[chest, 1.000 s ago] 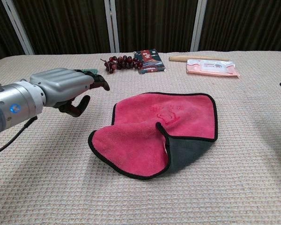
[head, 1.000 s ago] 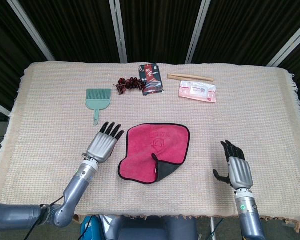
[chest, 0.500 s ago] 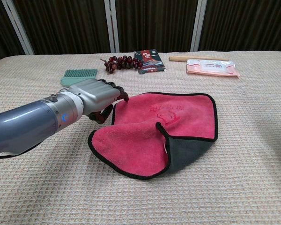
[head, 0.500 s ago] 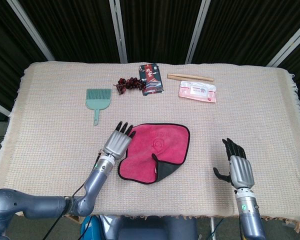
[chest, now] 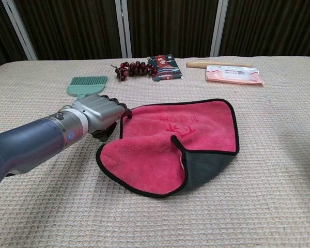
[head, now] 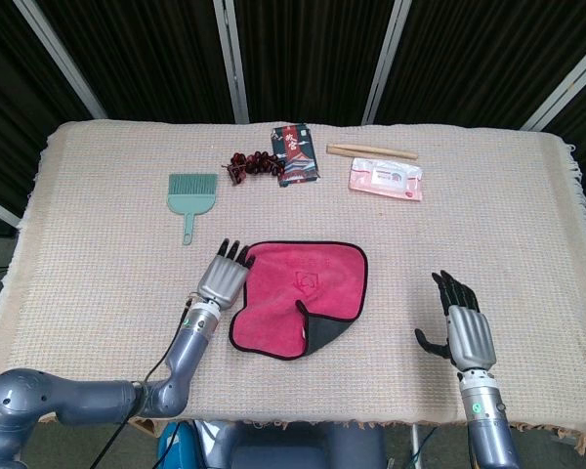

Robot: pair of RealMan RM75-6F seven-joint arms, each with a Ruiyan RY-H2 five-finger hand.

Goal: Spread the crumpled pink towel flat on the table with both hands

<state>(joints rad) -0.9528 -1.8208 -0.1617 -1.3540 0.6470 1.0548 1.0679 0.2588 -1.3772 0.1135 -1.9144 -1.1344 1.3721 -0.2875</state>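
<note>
Towel (head: 303, 295) lay near the middle of the table (head: 98, 244), pink with a black border, mostly flat but with its near right corner folded over so that the dark grey underside (chest: 209, 165) showed. The left hand (head: 225, 277) rested at the towel's far left corner, palm down, its dark fingertips (chest: 125, 109) curled onto the black hem there; whether they actually pinched the cloth could not be made out from either view. The right hand (head: 463, 327) stood well apart from the towel on the right side of the table, fingers spread and holding nothing; in the chest view only a dark sliver of it showed at the right edge. Along the far side of the table lay a green brush (head: 191, 195), a bunch of dark red grapes (head: 251, 165), a dark printed packet (head: 296, 154), a wooden stick (head: 371, 150) and a pink wipes pack (head: 385, 181).
</note>
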